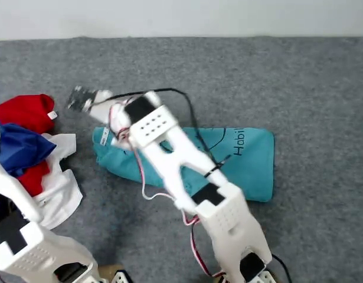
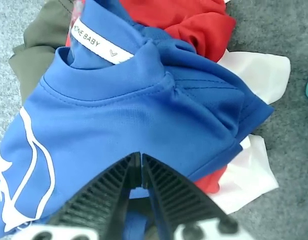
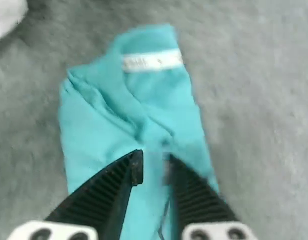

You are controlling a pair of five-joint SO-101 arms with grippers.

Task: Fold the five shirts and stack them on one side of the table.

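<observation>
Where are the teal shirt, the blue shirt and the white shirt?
teal shirt (image 1: 252, 165), high view, its printed end.
blue shirt (image 2: 118, 115), left wrist view, chest below the collar.
white shirt (image 1: 57, 197), high view, lower flap.

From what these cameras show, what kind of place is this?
Probably an indoor robot test bench, not a home: a table covered in grey carpet-like fabric, a plain white wall behind it, and two white arms over a teal shirt and a pile of others.

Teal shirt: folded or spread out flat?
Folded, at least partly. The teal shirt lies as a long band on the grey table, its sides doubled inward below the collar label; whether folding is finished, cannot tell.
</observation>
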